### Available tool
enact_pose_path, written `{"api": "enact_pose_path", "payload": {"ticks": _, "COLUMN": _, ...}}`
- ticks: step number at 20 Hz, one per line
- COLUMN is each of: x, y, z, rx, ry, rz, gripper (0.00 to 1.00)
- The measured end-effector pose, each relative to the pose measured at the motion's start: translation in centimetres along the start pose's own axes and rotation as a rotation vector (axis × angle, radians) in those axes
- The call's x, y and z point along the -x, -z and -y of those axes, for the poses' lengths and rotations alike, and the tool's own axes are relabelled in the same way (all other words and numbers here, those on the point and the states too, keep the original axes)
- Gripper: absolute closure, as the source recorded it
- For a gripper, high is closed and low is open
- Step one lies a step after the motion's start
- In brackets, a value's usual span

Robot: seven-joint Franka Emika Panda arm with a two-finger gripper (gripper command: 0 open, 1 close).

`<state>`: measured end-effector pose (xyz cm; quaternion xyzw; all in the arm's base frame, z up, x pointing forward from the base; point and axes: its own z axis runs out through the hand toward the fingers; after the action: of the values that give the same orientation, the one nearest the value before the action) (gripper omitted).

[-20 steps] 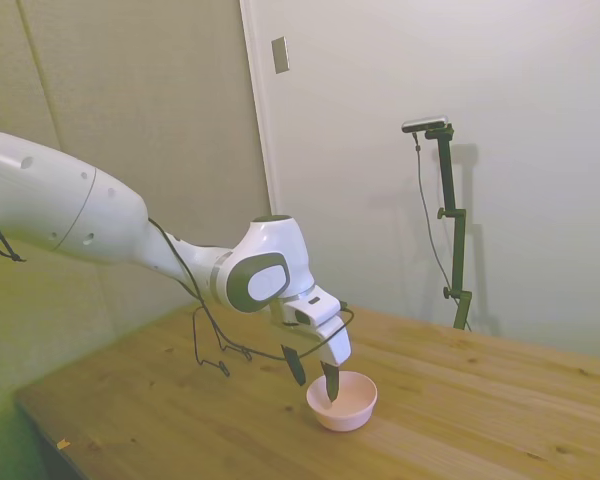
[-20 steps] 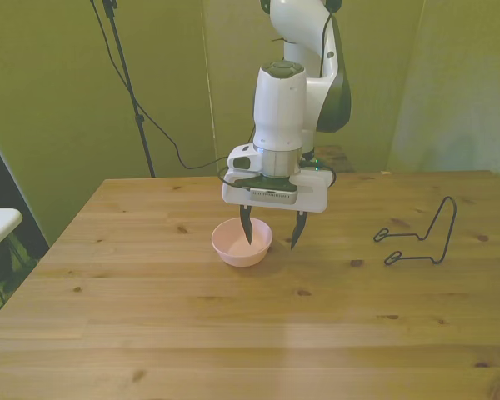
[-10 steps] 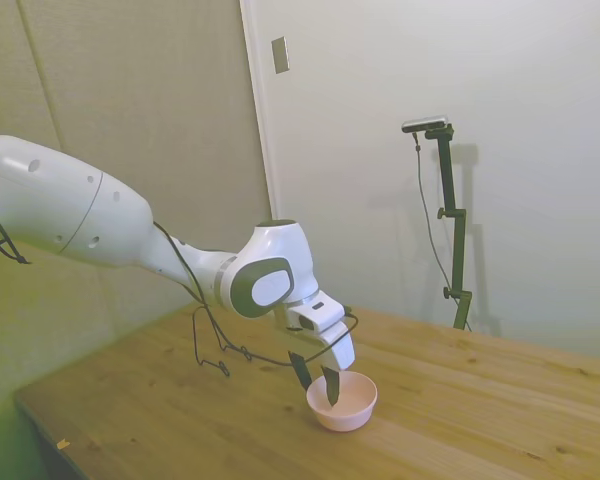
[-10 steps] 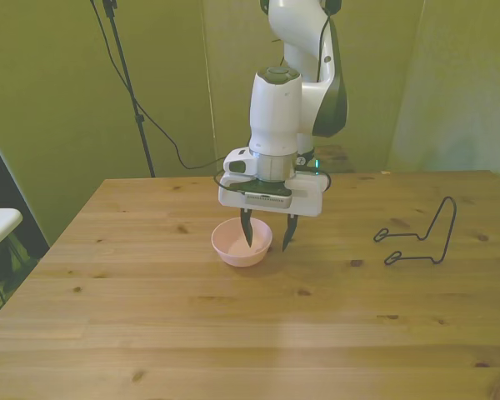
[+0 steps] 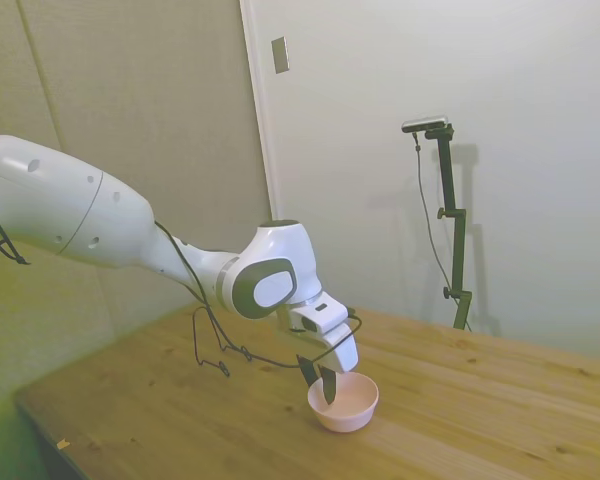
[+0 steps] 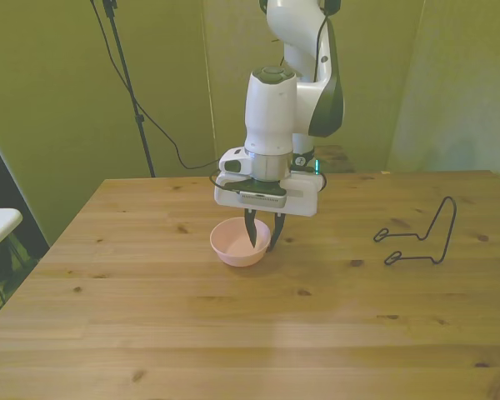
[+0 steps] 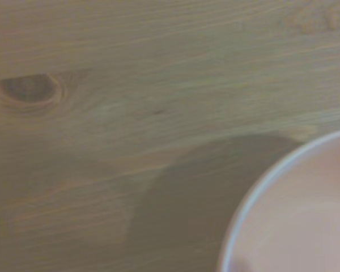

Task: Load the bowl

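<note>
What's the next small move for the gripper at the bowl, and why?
Probably finish closing on the rim, then lift a little. The gripper straddles the wall of the pink bowl on the front view's right, one finger inside and one outside. The bowl sits flat on the table, and the wire rack stands apart on the front view's right.
</note>
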<state>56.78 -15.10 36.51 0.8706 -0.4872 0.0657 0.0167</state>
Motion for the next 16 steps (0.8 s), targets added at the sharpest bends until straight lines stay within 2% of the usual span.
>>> {"api": "enact_pose_path", "payload": {"ticks": 6, "x": -0.5, "y": 0.2, "z": -0.4, "rx": -0.010, "ry": 0.010, "rz": 0.003, "gripper": 1.00}}
{"api": "enact_pose_path", "payload": {"ticks": 9, "x": -0.6, "y": 1.5, "z": -0.5, "rx": -0.035, "ry": 0.033, "rz": 0.002, "gripper": 1.00}}
{"api": "enact_pose_path", "payload": {"ticks": 12, "x": 0.1, "y": 4.3, "z": -0.8, "rx": -0.096, "ry": 0.072, "rz": 0.036, "gripper": 1.00}}
{"api": "enact_pose_path", "payload": {"ticks": 16, "x": 2.8, "y": 10.6, "z": -1.0, "rx": -0.200, "ry": 0.134, "rz": 0.097, "gripper": 1.00}}
